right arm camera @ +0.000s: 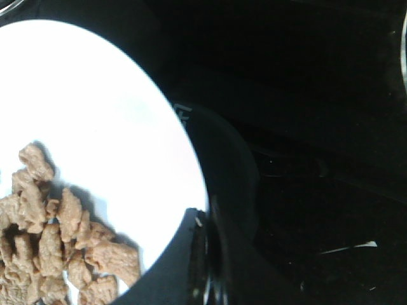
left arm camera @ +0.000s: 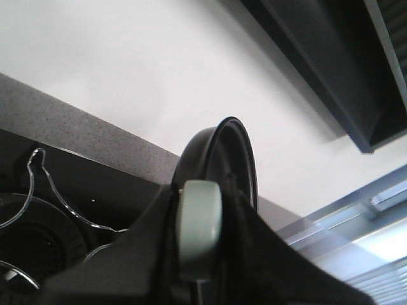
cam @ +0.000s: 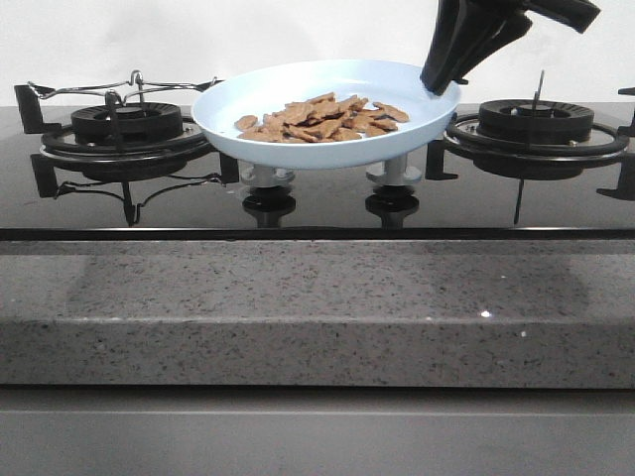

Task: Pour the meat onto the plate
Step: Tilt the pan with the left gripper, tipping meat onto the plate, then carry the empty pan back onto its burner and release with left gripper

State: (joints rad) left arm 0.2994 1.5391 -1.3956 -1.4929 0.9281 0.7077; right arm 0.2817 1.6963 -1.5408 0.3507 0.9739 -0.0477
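Observation:
The pale-blue plate [cam: 248, 102] sits level over the middle of the stove, just above the two knobs; I cannot tell whether it rests on them. A heap of tan meat [cam: 322, 119] strips lies in its middle, seen close in the right wrist view as meat [right arm camera: 57, 244] on the plate [right arm camera: 108, 121]. My right gripper [cam: 443, 79] is shut on the plate's right rim, the rim pinched between its fingers [right arm camera: 206, 254]. My left gripper [left arm camera: 200, 235] is out of the front view; it is shut on the pale-green handle [left arm camera: 200, 219] of a black pan [left arm camera: 219, 149] held on edge.
Black burners stand at the left [cam: 124, 124] and right [cam: 536, 121] of the glass cooktop. A wire stand [cam: 129, 84] sits on the left burner. Two white knobs [cam: 266, 178] are under the plate. A speckled stone counter edge [cam: 317, 307] runs along the front.

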